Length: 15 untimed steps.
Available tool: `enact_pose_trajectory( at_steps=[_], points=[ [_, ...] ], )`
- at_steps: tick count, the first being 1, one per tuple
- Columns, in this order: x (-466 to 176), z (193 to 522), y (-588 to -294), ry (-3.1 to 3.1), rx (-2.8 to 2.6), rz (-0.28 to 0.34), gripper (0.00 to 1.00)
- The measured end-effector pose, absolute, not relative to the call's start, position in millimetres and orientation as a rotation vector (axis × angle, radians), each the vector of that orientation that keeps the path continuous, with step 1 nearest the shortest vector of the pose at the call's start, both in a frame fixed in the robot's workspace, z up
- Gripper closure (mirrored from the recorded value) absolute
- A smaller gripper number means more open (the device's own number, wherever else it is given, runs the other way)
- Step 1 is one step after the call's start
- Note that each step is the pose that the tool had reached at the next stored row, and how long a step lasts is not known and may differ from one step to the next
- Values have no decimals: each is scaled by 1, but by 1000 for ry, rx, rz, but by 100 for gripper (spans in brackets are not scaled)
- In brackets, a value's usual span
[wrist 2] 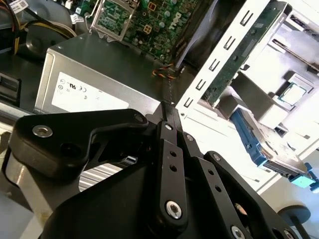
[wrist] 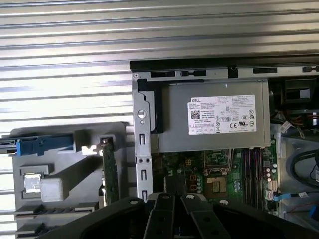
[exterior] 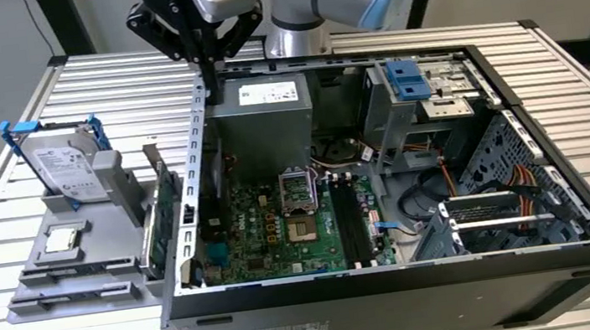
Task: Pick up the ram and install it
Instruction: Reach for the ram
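My black gripper [exterior: 214, 89] hangs from the arm above the far end of the open computer case [exterior: 570, 207], over the wall next to the grey power supply [exterior: 261, 114]. In the second wrist view its fingers [wrist 2: 172, 117] lie pressed together with nothing between them. The gripper [wrist: 172, 198] also shows in the first wrist view, above the motherboard [exterior: 280, 230]. The black memory slots [exterior: 350, 226] lie on that board, beside the processor socket. The ram is in the grey parts holder.
A grey parts holder [exterior: 72, 277] stands at the exterior view's left of the case. It carries a silver hard drive in a blue frame [exterior: 61, 164], a processor chip [exterior: 61, 239] and a green circuit card [exterior: 169, 214] on edge. Cables and drive bays [exterior: 426, 85] crowd the case's right half.
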State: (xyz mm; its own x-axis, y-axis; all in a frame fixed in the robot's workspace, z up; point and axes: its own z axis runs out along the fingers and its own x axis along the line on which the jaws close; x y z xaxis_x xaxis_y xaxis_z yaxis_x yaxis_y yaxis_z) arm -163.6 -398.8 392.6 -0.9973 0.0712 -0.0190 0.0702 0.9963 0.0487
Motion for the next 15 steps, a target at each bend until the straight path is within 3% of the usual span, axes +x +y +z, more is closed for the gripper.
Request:
enact_pose_trajectory(
  at_steps=[15],
  points=[
    [-178,393,-399,3118,110,75,100]
  ],
)
